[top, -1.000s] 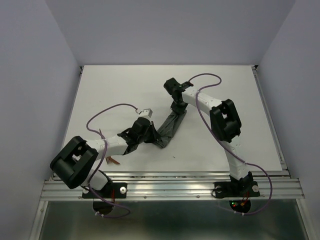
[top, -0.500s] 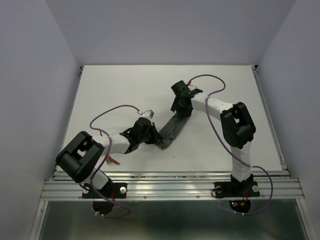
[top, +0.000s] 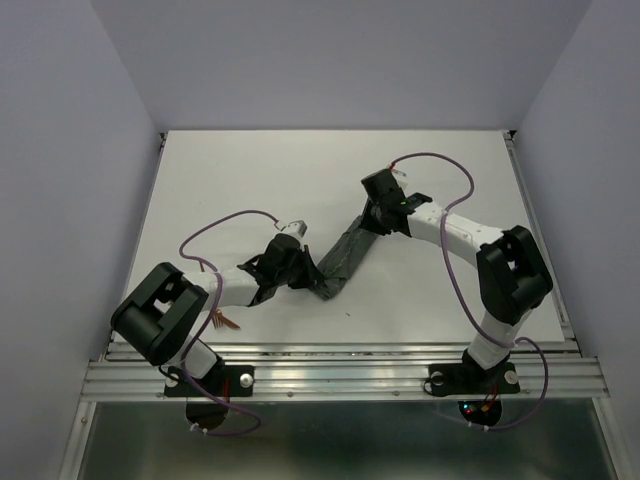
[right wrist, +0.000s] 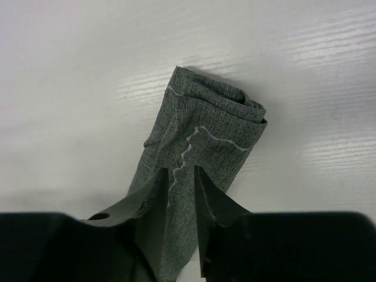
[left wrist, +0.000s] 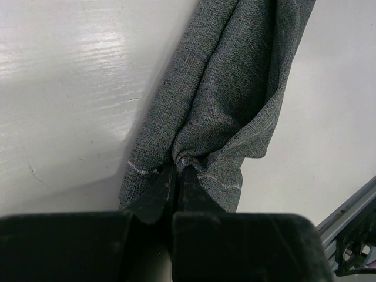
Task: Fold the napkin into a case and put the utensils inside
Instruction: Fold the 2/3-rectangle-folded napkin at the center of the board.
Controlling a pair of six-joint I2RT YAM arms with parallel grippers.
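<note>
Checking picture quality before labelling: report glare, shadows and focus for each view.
Top external: even light, only faint shadows on the table. Left wrist: streaky glare upper left; napkin weave sharp, left hand dark and soft. Right wrist: glare streaks at right, right hand underexposed.

Left end effector (left wrist: 177, 176) pinching bunched napkin (left wrist: 226, 100), table (left wrist: 64, 88)
</note>
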